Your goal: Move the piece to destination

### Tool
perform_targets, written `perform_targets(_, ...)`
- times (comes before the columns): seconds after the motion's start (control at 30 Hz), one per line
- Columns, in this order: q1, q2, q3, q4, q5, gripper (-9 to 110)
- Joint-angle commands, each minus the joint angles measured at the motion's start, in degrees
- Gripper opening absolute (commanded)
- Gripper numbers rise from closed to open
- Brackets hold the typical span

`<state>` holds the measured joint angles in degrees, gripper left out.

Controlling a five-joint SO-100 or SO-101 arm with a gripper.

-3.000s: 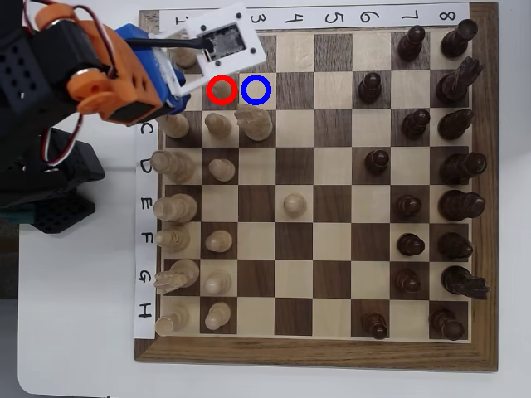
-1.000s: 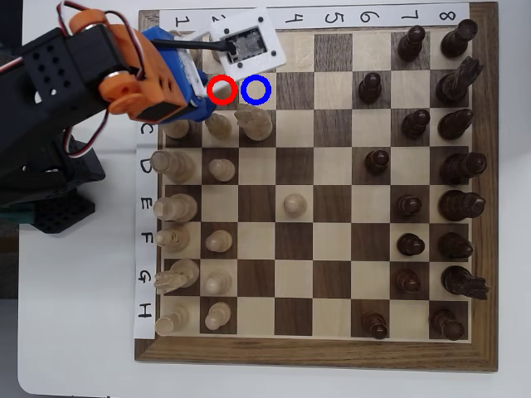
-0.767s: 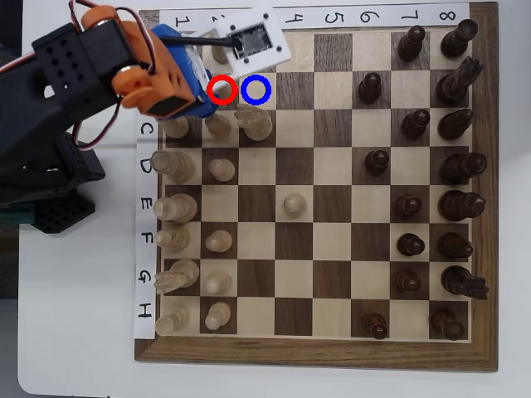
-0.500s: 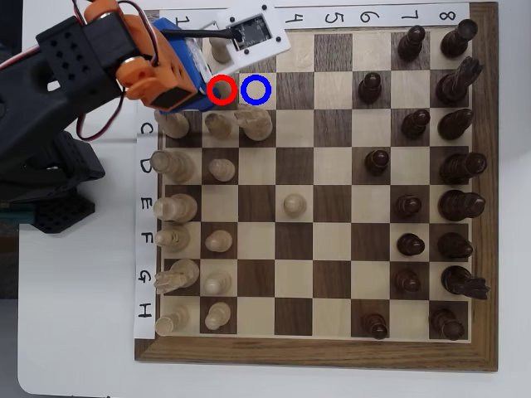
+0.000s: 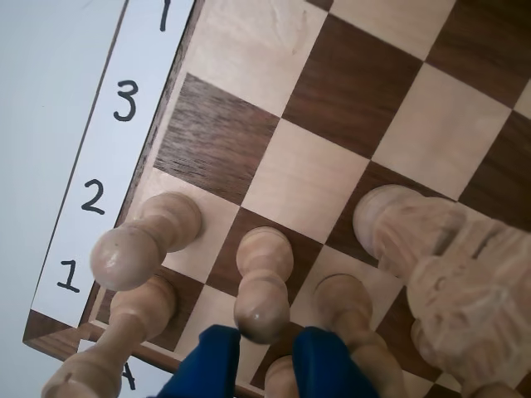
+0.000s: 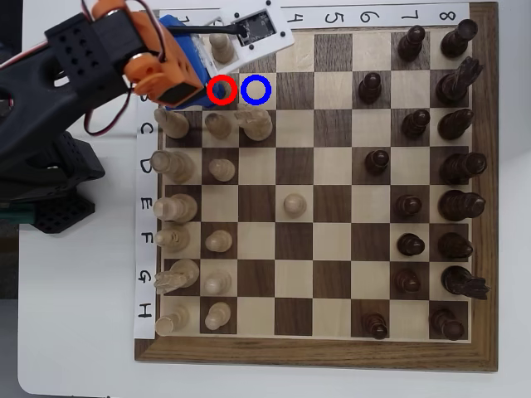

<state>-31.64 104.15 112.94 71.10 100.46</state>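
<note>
Tool's blue jaws (image 5: 267, 352) stand parted, straddling the small pale tan wooden pawn (image 5: 262, 286) — gripping nothing yet, aligned for grasping.

We are looking straight down from overhead on the whole chessboard (image 6: 315, 191) and the white worktop (image 6: 75, 332); from the wrist we are peering close and low across the numbered board edge (image 5: 99, 149), blue pincer (image 5: 265, 365) at the bottom; both are sharing the corner with the pale pieces (image 6: 217, 126).
</note>
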Motion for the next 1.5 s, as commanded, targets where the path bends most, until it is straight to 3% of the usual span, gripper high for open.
perform_targets(0.0, -1.58, -0.53, -1.32, -3.43, 28.48, 11)
perform_targets(1.1, -3.78, -2.9, 3.25, -12.83, 25.14, 12)
perform_targets(1.47, -1.93, -2.46, 5.45, -12.39, 26.98, 0)
